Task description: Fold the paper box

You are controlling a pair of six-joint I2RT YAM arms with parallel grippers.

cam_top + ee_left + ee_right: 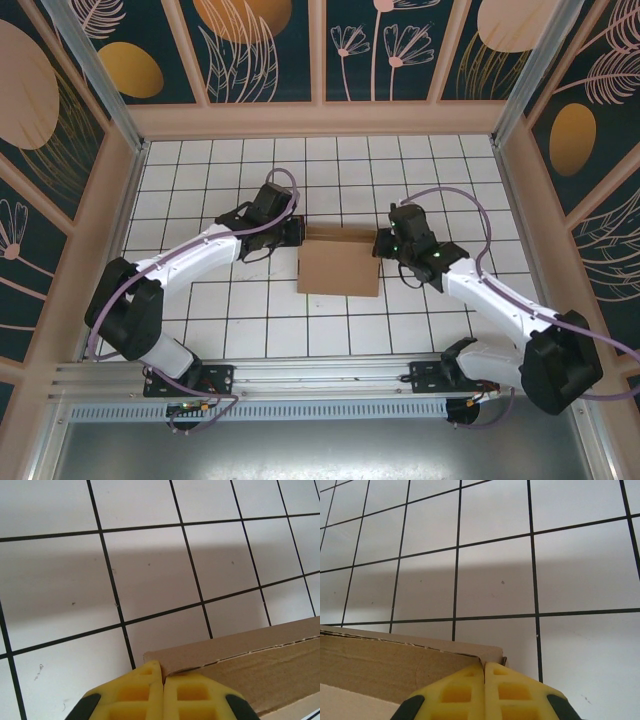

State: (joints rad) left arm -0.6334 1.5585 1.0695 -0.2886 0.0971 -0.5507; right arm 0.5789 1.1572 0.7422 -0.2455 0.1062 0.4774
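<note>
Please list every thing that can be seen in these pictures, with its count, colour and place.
paper box: one, brown, folded, middle of the table, between the two grippers.
table: one, white tiles with black lines, under the box.
wall panels: several, dark teal with peach plant patterns, in light wooden frames, around the table.
metal rail: one, silver, along the near edge by the arm bases.
left arm: one, white and black, reaching in from the left.
right arm: one, white and black, reaching in from the right.
left gripper: one, yellow fingers, shut, at the box's far left corner.
right gripper: one, yellow fingers, shut, at the box's far right corner.
</note>
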